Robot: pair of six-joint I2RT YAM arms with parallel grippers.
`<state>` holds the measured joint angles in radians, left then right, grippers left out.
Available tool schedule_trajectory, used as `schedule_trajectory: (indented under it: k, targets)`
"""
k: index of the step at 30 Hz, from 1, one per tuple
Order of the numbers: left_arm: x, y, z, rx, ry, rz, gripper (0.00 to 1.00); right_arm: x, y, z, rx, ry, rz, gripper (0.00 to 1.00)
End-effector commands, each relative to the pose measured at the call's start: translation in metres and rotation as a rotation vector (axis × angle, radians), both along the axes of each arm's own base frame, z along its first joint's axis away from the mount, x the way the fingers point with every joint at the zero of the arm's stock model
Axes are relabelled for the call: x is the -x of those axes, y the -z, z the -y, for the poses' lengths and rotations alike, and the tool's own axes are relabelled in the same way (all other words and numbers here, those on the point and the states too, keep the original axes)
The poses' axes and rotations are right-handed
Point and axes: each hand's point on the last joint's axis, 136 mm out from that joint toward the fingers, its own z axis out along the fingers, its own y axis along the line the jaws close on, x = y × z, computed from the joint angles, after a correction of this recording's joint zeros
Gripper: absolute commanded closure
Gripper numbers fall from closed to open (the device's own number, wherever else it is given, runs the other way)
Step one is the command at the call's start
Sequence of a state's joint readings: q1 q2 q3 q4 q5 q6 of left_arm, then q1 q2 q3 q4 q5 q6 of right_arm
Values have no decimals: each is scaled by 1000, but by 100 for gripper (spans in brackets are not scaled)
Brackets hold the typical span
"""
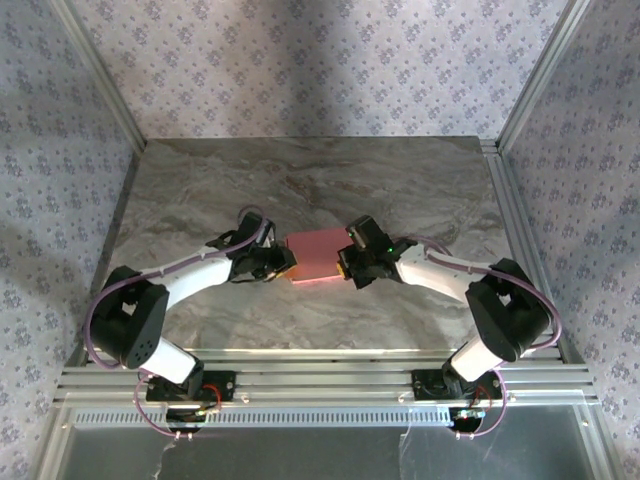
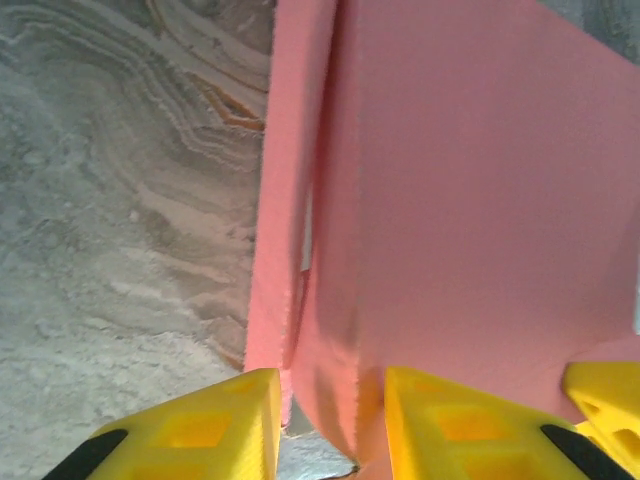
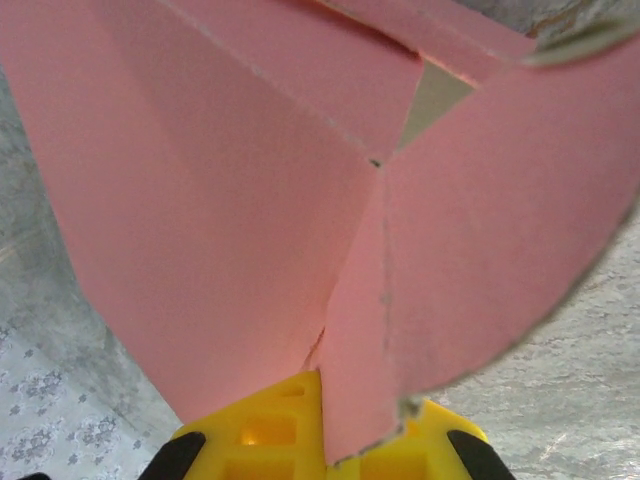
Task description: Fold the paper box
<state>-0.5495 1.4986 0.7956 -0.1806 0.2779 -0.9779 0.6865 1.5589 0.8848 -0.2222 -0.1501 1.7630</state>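
The paper box (image 1: 318, 256) is a pink cardboard piece held just above the middle of the marble table, between my two grippers. My left gripper (image 1: 285, 262) is at its left end. In the left wrist view two upright pink flaps (image 2: 290, 200) of the box (image 2: 470, 200) stand between the yellow fingers (image 2: 200, 430), and each finger touches card; the left gripper (image 2: 330, 400) is narrowed around them. My right gripper (image 1: 348, 262) is at the right end. In the right wrist view this gripper (image 3: 360, 420) is shut on a curved pink flap (image 3: 480, 250), with a broad panel (image 3: 220, 200) beyond.
The marble table (image 1: 320, 180) stretches bare behind and to both sides of the box. Patterned walls enclose it on three sides. An aluminium rail (image 1: 320, 385) runs along the near edge by the arm bases, and another rail (image 1: 512, 200) along the right side.
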Motion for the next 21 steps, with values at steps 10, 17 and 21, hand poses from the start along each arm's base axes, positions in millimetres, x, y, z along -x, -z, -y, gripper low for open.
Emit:
schedule_trajectory:
  k: [10,17,21]
  targets:
    - [-8,-9,17,70,19,28,84,7,6,4,40,-17,-46,100]
    - [-3,-5,8,9,27,15,93,13,10,5,54,-26,-79,100]
    - [-1,-17,-7,-115,60,38,74,21,4,11,101,-69,-129,80]
